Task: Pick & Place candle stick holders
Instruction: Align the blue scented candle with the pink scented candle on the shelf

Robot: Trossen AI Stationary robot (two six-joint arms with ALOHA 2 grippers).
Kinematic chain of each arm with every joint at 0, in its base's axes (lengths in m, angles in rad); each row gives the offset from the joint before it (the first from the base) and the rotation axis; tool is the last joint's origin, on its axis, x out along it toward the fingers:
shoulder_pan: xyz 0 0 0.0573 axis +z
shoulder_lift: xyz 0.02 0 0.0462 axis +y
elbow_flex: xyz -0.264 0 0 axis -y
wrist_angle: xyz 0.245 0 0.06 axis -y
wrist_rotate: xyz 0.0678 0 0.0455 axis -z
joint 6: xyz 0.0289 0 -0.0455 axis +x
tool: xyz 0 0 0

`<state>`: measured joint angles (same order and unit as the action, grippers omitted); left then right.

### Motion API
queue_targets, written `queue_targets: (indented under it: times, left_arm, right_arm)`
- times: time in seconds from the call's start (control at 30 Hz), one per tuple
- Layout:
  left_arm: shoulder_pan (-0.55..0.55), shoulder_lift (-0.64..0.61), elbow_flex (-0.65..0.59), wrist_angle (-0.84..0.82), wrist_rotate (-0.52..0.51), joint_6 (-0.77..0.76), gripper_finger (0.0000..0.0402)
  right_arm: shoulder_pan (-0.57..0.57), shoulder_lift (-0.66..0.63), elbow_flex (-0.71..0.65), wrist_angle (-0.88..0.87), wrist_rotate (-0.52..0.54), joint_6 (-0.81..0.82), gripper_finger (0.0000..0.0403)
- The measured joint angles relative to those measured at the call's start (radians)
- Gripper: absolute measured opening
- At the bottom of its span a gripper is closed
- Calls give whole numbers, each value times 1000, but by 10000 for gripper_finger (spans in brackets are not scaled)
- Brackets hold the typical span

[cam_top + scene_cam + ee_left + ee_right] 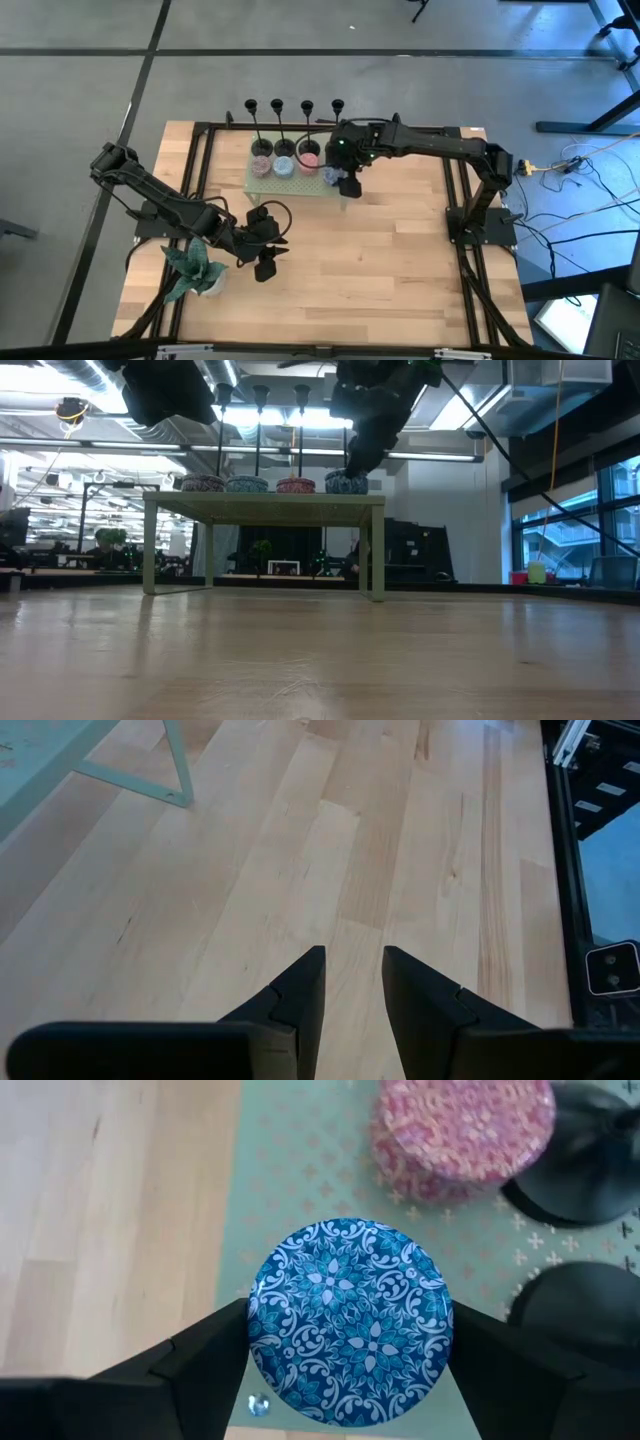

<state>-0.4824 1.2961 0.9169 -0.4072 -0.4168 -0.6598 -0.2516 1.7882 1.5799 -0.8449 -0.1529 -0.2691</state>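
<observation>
Blue candle [350, 1325]: clamped between right gripper [350, 1350] fingers, at the near right edge of the small green table [262, 185].
Candle stick holders [293, 125]: four, black, lined up along the table's far side.
Pink candle [462, 1130]: beside a holder base.
Left gripper [352, 990]: fingers slightly apart, nothing held, over bare wood near the plant [195, 268].

In the low view the top of one of the four candle stick holders [258, 430] is hidden behind the right arm, and both arms are cut off at the picture's upper edge. In the right wrist view two holder bases [590, 1160] are cropped by the edge, and the right end effector [350, 1360] hides the blue tin's [350, 1320] sides.
</observation>
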Motion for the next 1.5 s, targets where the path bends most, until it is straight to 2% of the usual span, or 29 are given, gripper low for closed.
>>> queue_targets:
  times: [0.47,0.87,0.93,1.13,1.5]
  left_arm:
    - [0,0,0,0,0,0,98]
    - [0,0,0,0,0,0,98]
    - [0,0,0,0,0,0,98]
    - [0,0,0,0,0,0,98]
    - [0,0,0,0,0,0,98]
  right_arm:
    - [0,0,0,13,-32,-4,312]
    - [0,0,0,18,1,-29,314]
    - [-1,0,0,18,3,-29,325]
    - [-1,0,0,18,7,-23,394]
    - [-1,0,0,18,22,-23,381]
